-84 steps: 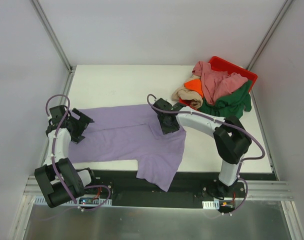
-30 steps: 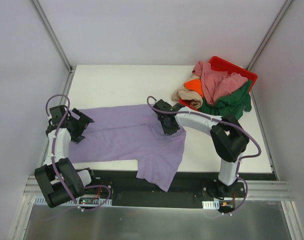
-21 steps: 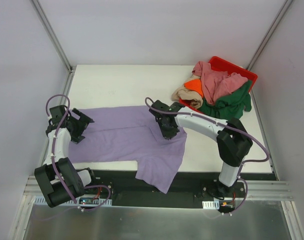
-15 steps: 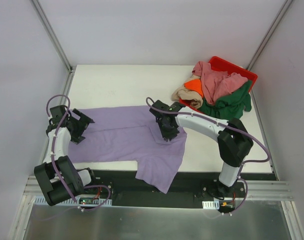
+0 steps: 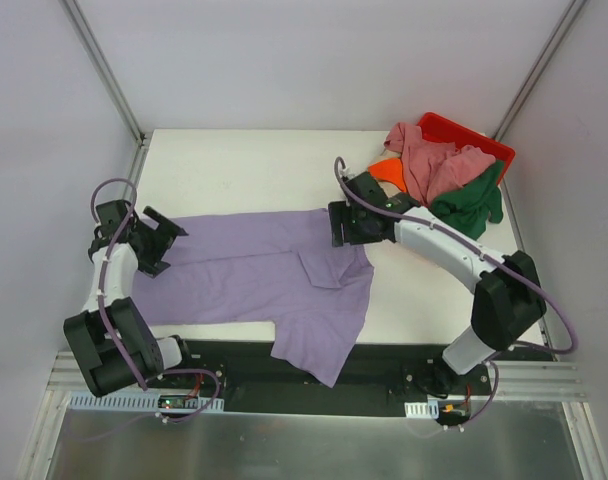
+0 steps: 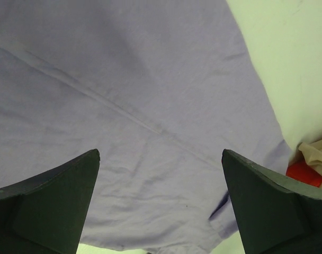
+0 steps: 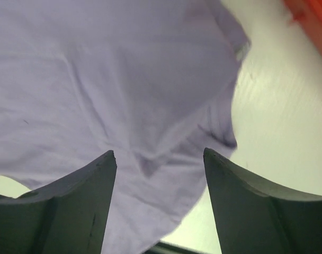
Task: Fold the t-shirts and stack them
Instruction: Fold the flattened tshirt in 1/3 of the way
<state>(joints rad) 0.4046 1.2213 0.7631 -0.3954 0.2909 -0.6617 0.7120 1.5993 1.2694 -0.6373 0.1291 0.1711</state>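
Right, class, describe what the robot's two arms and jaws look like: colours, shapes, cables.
The left arm and the right arm both have white tubular links joined by chunky black joints. A thin mauve cable loops along each. The jaws are matte dark wedges, broad at the base and tapering to the tip, with no visible markings.

This looks like a robotics lab test cell. A white table (image 5: 244, 160) is boxed in by plain white panels (image 5: 314, 60) on aluminium struts (image 5: 105, 70). The cabled left arm (image 5: 104, 285) and right arm (image 5: 439, 240) are bolted to a black plate (image 5: 384, 362) and metal rail (image 5: 314, 398).
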